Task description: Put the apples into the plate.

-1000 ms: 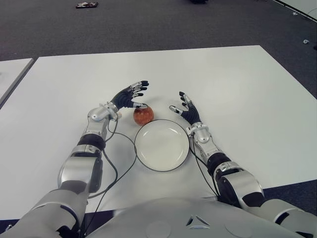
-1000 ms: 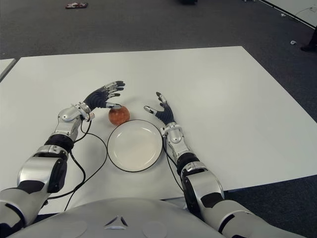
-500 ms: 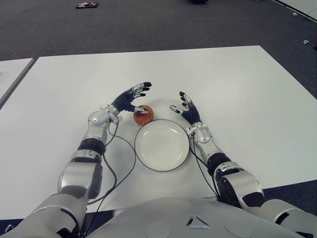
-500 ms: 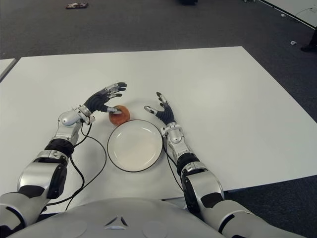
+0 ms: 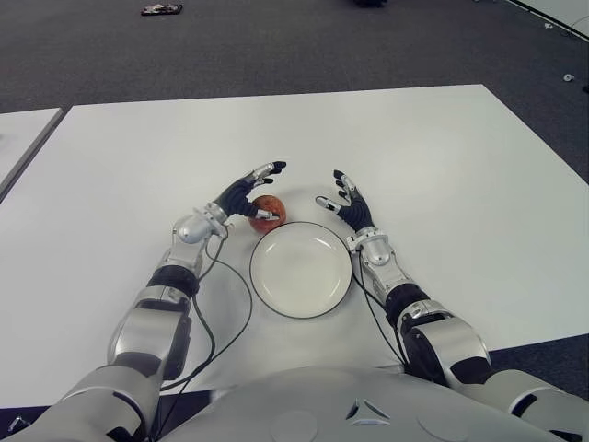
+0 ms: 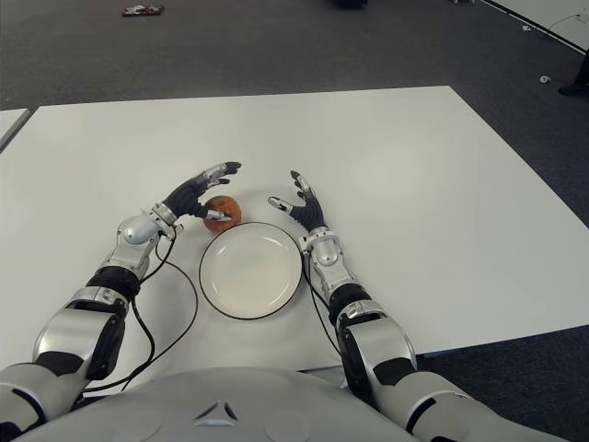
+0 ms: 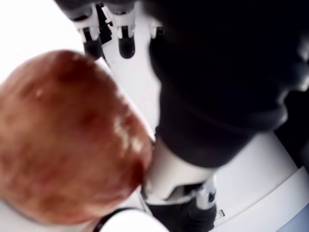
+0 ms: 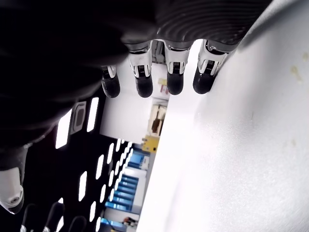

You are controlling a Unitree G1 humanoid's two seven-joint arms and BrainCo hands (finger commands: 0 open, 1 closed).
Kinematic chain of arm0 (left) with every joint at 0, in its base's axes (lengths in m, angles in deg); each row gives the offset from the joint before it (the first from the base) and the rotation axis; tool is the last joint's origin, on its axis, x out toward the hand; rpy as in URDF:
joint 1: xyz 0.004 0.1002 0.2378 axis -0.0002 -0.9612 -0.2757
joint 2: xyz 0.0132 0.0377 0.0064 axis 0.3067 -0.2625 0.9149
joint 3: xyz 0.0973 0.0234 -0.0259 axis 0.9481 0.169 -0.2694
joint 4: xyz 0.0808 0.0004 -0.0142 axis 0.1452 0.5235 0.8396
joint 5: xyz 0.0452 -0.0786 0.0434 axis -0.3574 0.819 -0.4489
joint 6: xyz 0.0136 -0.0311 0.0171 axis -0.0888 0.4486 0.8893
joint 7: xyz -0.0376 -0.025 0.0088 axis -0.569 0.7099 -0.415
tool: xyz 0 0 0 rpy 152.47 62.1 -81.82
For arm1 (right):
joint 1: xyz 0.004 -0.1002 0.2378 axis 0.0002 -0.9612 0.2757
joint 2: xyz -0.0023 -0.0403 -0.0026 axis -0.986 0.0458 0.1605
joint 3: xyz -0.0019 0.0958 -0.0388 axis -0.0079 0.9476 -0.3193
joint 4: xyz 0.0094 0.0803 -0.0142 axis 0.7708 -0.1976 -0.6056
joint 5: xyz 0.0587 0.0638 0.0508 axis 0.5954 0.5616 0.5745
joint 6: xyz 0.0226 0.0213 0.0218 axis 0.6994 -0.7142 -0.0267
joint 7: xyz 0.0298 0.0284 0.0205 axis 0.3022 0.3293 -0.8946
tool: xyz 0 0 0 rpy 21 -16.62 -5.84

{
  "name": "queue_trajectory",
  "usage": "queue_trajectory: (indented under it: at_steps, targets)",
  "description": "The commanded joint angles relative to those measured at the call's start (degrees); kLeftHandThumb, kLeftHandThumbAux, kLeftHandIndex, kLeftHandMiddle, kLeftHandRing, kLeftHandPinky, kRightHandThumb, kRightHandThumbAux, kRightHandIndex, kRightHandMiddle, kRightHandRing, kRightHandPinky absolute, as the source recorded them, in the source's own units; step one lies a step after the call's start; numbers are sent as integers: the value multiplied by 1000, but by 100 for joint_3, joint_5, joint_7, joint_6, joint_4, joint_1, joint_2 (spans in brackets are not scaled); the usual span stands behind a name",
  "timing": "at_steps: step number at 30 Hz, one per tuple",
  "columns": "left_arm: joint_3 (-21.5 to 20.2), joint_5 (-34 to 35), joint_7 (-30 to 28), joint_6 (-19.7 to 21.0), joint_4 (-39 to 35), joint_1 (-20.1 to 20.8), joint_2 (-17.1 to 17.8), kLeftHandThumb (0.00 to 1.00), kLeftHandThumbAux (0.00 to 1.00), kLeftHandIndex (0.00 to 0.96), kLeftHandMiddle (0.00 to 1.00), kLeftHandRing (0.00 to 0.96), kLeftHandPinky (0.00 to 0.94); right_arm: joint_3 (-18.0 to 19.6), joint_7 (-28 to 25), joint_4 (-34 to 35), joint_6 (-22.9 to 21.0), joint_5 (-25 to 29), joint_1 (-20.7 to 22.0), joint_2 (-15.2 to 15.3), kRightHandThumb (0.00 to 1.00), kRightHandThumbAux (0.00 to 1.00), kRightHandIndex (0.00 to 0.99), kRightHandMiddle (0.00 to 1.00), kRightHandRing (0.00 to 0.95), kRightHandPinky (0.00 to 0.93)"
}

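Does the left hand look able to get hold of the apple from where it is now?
Probably yes. The left hand is already around the apple, thumb by its near side, fingers spread above it, not yet closed. Nothing lies between them; the plate sits just beside it.

We see a white tabletop (image 5: 442,147) standing on dark carpet floor (image 5: 304,41). Near its front edge lies a round white plate (image 5: 301,270), with a red apple (image 5: 268,211) just beside its rim at about 11 o'clock. A black cable (image 5: 232,313) trails across the tabletop at the plate's 8 o'clock.
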Motion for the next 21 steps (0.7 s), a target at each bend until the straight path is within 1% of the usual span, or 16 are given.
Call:
queue_trajectory:
  at_steps: [1,11,15,16,17,18,19,21]
  targets:
    - [49,-80,131,-77,-5,-113,107,0,334,0,0,0,0,-13,-126,-166,-265,-9,-196,-10,45,535,0,0,0,1]
    - [184,-263,234,193,-24,-190,211,0,307,0,0,0,0,-24,-162,-179,-253,-25,-191,2,43,522,0,0,0,11]
    - [212,-291,337,106,26,-266,220,0,295,0,0,0,0,-22,-181,-174,-257,-20,-188,1,44,519,0,0,0,9]
    - [214,-301,403,311,-50,-260,204,0,294,0,0,0,0,-21,-177,-175,-259,-21,-187,-1,44,519,0,0,0,8]
    - [218,-309,453,469,-111,-256,192,0,321,0,0,0,0,-20,-174,-175,-259,-21,-187,-2,45,520,0,0,0,7]
    - [222,-354,594,786,-84,-207,159,0,339,0,0,0,0,-20,-164,-176,-256,-25,-187,-4,45,520,0,0,0,6]
    - [229,-385,694,1012,-69,-175,137,0,365,0,0,0,0,-21,-157,-177,-254,-27,-187,-5,46,520,0,0,0,5]
    - [286,-497,899,1009,399,-84,134,0,420,0,0,0,0,-21,-150,-174,-247,-31,-188,-5,46,520,0,0,0,4]
